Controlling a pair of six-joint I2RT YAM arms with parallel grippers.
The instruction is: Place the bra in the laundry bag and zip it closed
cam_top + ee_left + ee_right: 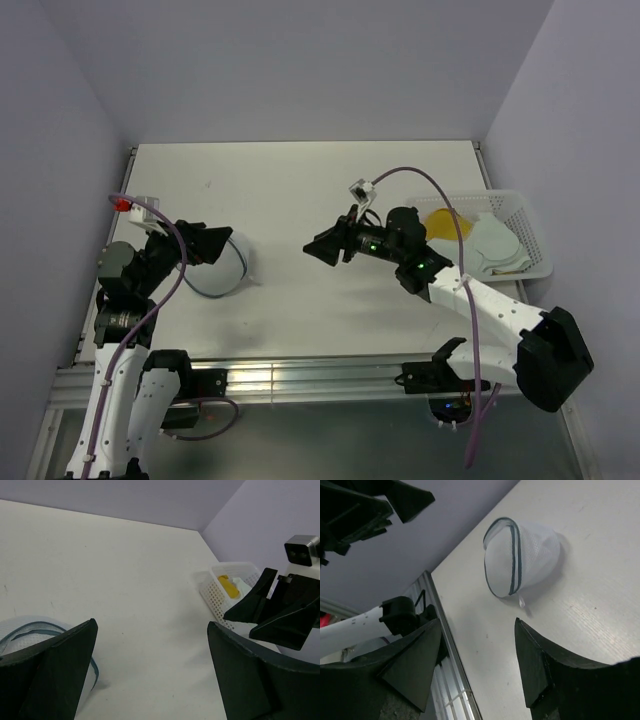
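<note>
Spread left fingers (55,675) by laundry bag (520,555), right fingers (415,670) well apart across table (300,190).

Laundry bag (232,265) on the left part of the bench (300,190)

A small domed pouch of translucent white mesh lies on its side. Its thin dark zipper rim (514,555) stands on edge and loops around the dome, and a small white tab (521,601) hangs at the bottom. Whether the zipper is fully closed cannot be told.

The laundry bag (520,557) is translucent white mesh with a dark blue-grey zipper rim. The left claw (150,665) and right claw (477,665) are black. The counter (300,190) is off-white; the perforated basket (212,597) white.
</note>
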